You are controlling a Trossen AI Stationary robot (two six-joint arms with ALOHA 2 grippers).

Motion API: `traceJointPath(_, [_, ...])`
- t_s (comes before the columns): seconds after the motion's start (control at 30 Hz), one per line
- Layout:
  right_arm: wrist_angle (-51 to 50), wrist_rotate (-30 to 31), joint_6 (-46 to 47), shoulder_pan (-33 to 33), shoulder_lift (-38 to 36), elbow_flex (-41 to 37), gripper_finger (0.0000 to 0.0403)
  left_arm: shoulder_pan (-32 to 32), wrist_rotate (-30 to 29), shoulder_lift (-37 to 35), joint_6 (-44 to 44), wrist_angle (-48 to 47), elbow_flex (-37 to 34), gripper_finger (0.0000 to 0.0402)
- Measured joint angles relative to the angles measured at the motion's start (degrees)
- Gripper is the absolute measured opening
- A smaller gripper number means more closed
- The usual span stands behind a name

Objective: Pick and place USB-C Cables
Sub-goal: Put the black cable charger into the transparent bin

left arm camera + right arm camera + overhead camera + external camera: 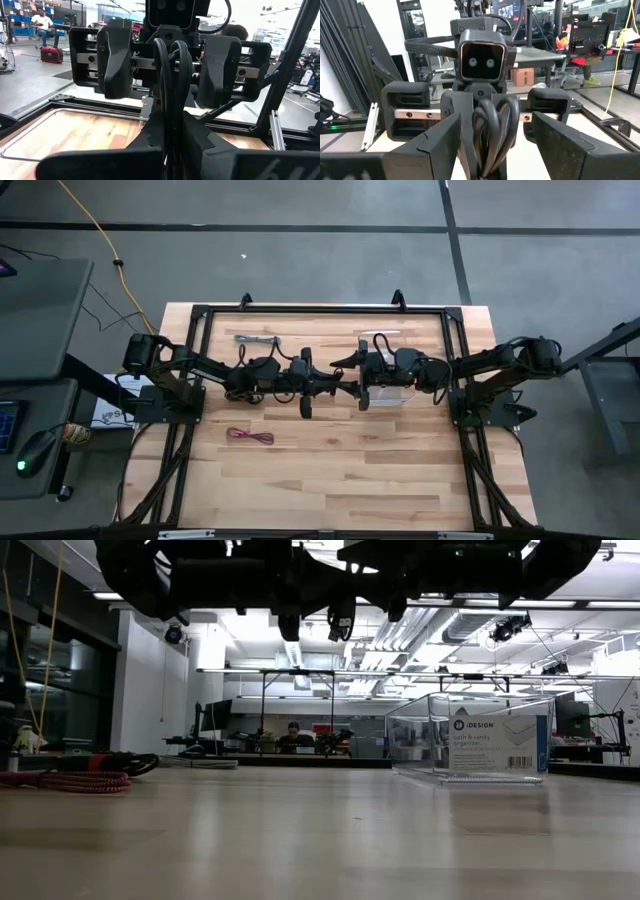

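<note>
My left gripper (340, 387) and my right gripper (350, 378) meet nose to nose above the table's middle. The left gripper (170, 150) is shut on the black cable bundle (170, 70). The right gripper (492, 150) is open. Its fingers (115, 55) stand on either side of the bundle (490, 125) without touching it. The grey cable (255, 339) lies flat near the far edge. The magenta-red cable (250, 436) lies nearer, left of centre, and also shows low on the table in the low view (75, 781). A dark bundle (240, 394) shows partly under the left arm. My left gripper pinches the black cable bundle between its two fingers, coming level from the table's left. Several loops (172, 100) stand out past the fingertips toward the right gripper. The bundle is lifted clear of the table.
A clear plastic box (385, 375) stands under the right arm, right of centre (470, 745). A black frame (320, 308) runs round the table top. A yellow cord (100, 230) lies on the floor beyond the far left corner. Bare wood lies along the near side (350, 470).
</note>
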Motion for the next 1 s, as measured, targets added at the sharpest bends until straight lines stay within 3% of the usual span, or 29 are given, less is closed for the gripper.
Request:
traceJointPath(0.23, [-0.1,-0.01,0.02,0.0,0.0,0.0,0.0234,0.0,-0.01,0.0,-0.15,-0.04,0.0,0.0007])
traceJointPath(0.33, [-0.09,0.0,0.47,0.0,0.0,0.02,0.0216,0.0,-0.02,0.0,-0.15,-0.04,0.0,0.0008])
traceJointPath(0.7, [-0.13,-0.14,0.64,0.02,0.0,0.04,0.0018,0.04,-0.12,0.0,-1.44,-0.08,-0.05,0.0008])
traceJointPath(0.9, [-0.13,-0.08,1.54,0.0,0.0,0.04,0.0032,0.04,-0.13,0.0,-1.48,-0.07,-0.07,0.0023])
traceJointPath(1.0, [-0.13,-0.08,1.5,0.0,0.0,0.07,0.0016,0.04,-0.15,0.0,-1.46,-0.07,-0.07,0.0039])
